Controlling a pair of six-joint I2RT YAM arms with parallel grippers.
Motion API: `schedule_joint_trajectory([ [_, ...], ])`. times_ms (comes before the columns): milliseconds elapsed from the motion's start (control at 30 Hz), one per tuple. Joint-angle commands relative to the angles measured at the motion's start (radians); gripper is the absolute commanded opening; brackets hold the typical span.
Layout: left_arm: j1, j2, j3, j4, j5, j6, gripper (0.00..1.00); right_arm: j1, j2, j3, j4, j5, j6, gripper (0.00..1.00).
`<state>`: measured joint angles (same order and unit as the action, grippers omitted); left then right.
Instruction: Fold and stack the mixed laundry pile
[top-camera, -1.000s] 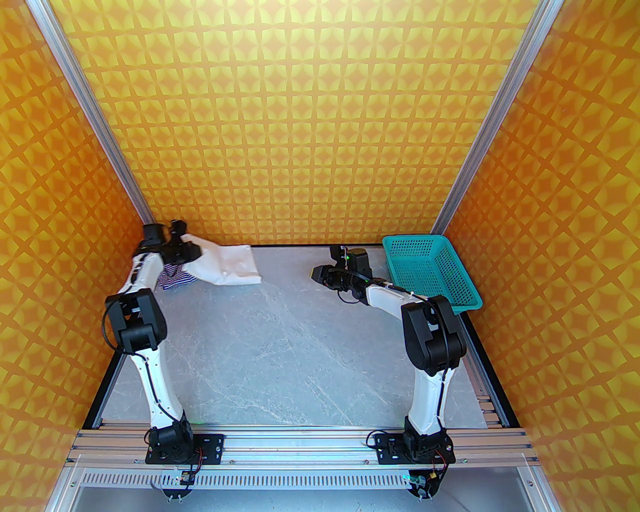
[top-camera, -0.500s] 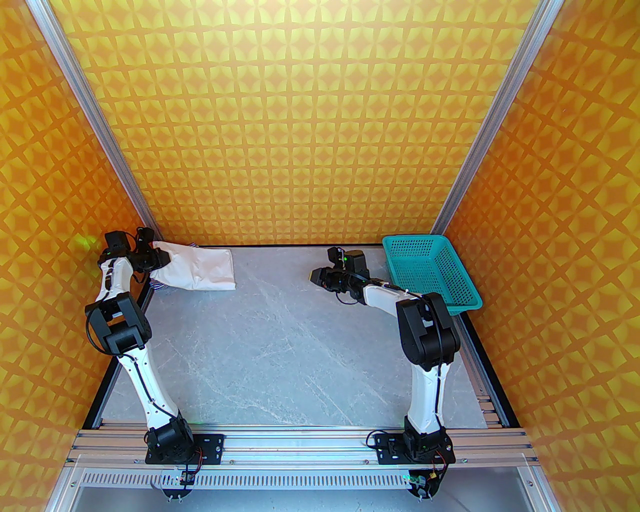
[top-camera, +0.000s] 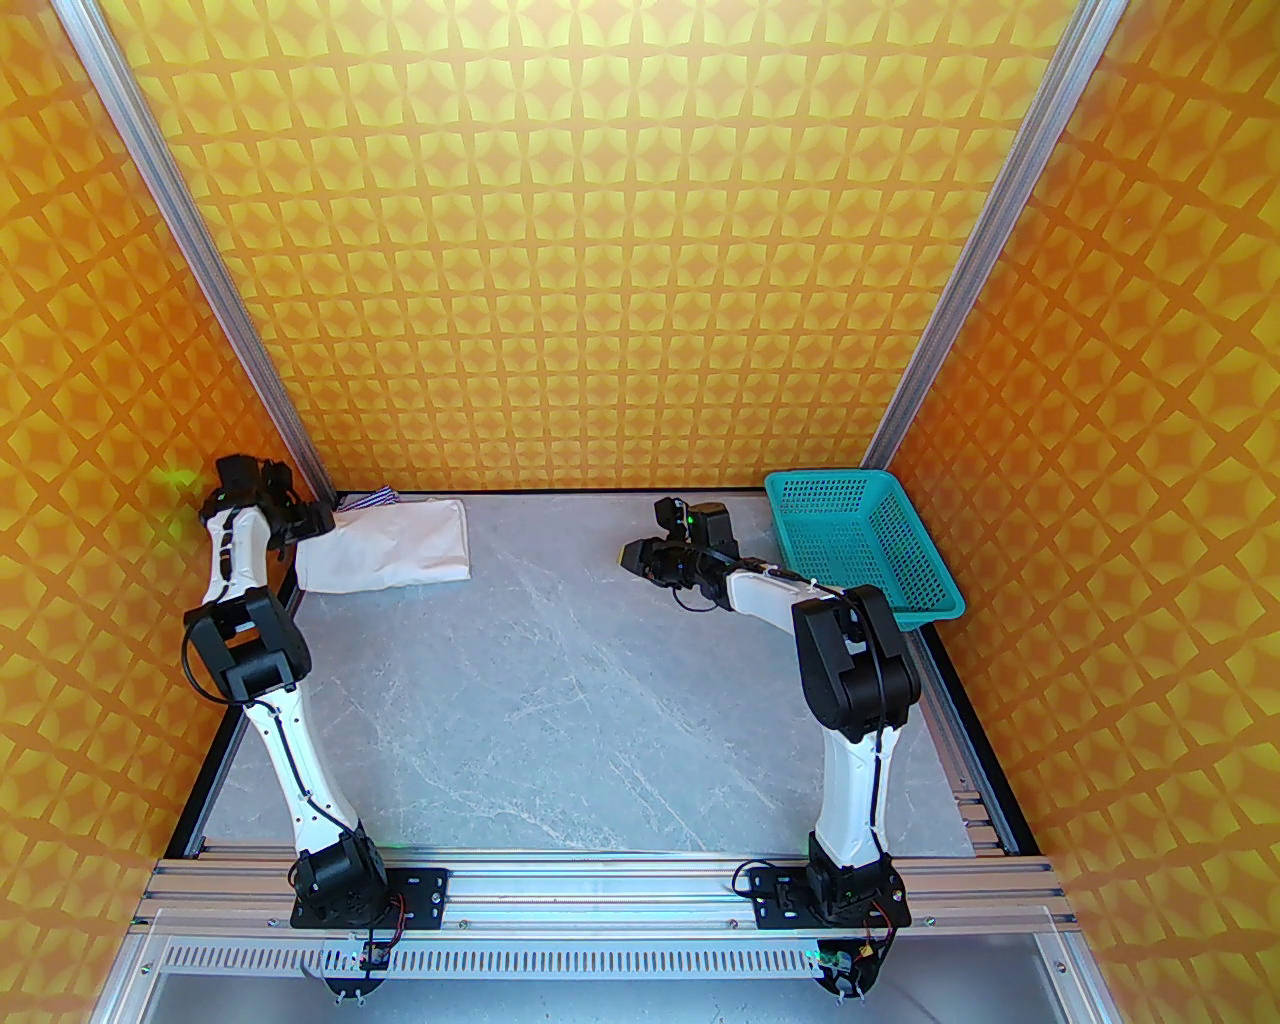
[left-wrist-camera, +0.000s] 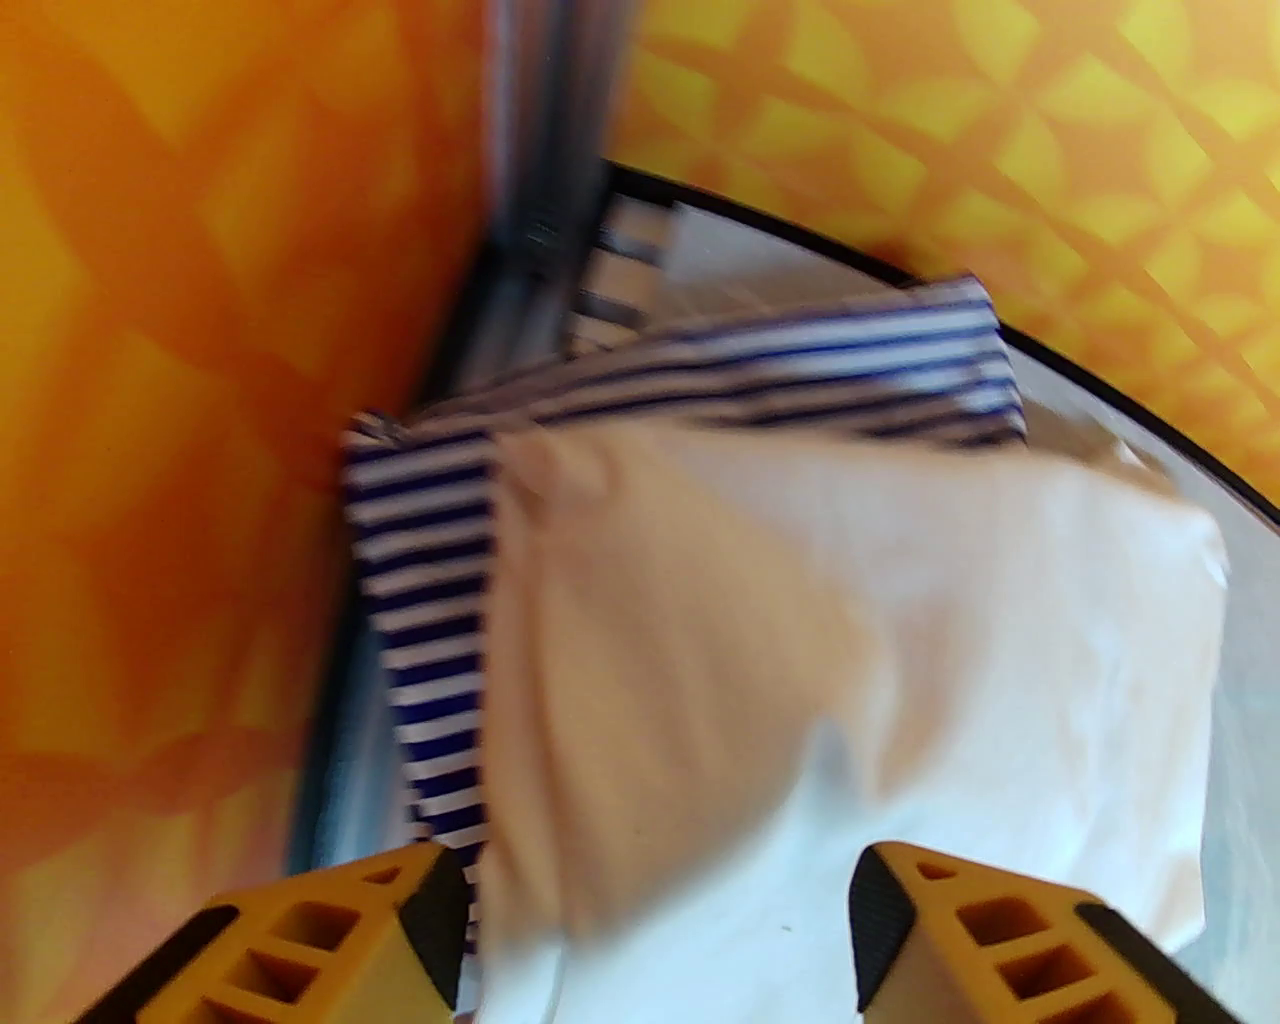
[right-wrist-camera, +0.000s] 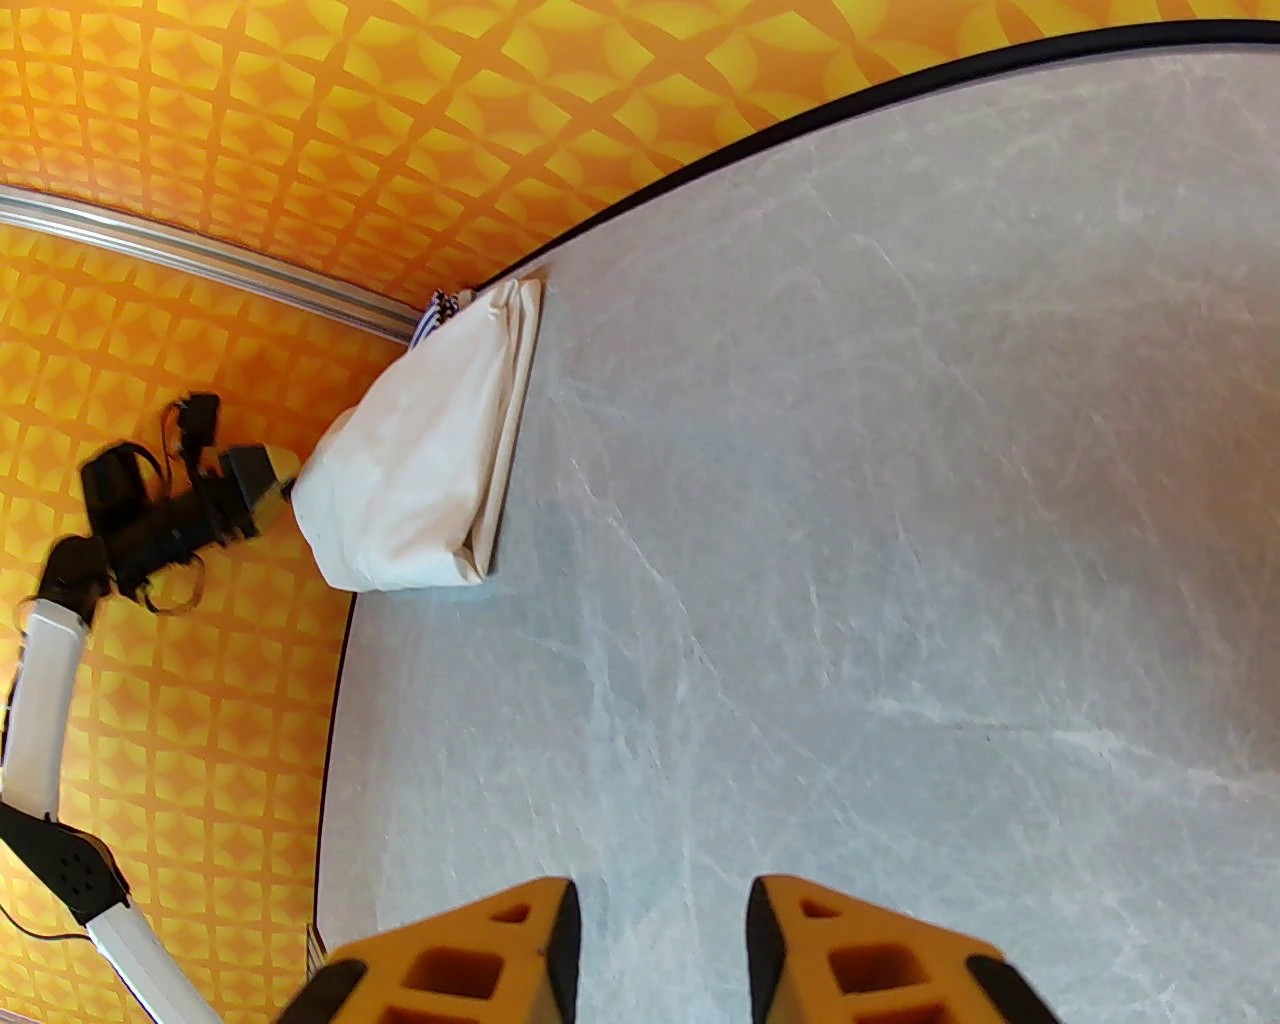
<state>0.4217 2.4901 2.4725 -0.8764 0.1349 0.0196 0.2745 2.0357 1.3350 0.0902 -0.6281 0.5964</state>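
Observation:
A plain white cloth (top-camera: 390, 545), folded, lies in the table's far left corner. It rests on the striped garment (top-camera: 365, 497), whose edge pokes out along the back wall. In the left wrist view the striped garment (left-wrist-camera: 430, 640) shows beside and behind the white cloth (left-wrist-camera: 800, 620). My left gripper (top-camera: 310, 520) stands open at the cloth's left end, its fingers (left-wrist-camera: 400, 930) spread wide over the white edge. My right gripper (top-camera: 630, 555) hovers open above bare table, nothing between its fingers (right-wrist-camera: 530, 950). From there the white cloth (right-wrist-camera: 420, 480) and a striped tip (right-wrist-camera: 432, 312) show far off.
A teal perforated basket (top-camera: 828, 478) sits tilted at the far right corner, behind the right arm. Orange patterned walls and aluminium posts close in on the left gripper's corner. The grey marble tabletop (top-camera: 600, 700) stretches between the arms.
The left arm carried the white cloth left into the corner, over the striped garment, then opened its jaws and let go. The right arm barely moved.

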Motion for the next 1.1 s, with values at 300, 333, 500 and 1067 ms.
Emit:
schedule_joint_trajectory([
  [300,-0.146,-0.311,-0.184,-0.059,-0.273,-0.071,0.69,-0.003,-0.256,-0.12,-0.309,0.274,-0.256,0.4],
  [333,-0.162,-0.344,-0.249,-0.032,-0.24,-0.074,0.67,-0.006,-0.28,-0.138,-0.325,0.309,-0.265,0.4],
  [500,-0.216,-0.538,-0.688,0.221,0.011,-0.16,0.58,-0.049,-0.467,-0.298,-0.346,0.541,-0.29,0.41],
  [1067,-0.31,-1.21,-1.833,0.883,-0.093,-0.272,0.62,-0.216,-0.651,-0.957,0.659,0.839,-0.554,0.7],
])
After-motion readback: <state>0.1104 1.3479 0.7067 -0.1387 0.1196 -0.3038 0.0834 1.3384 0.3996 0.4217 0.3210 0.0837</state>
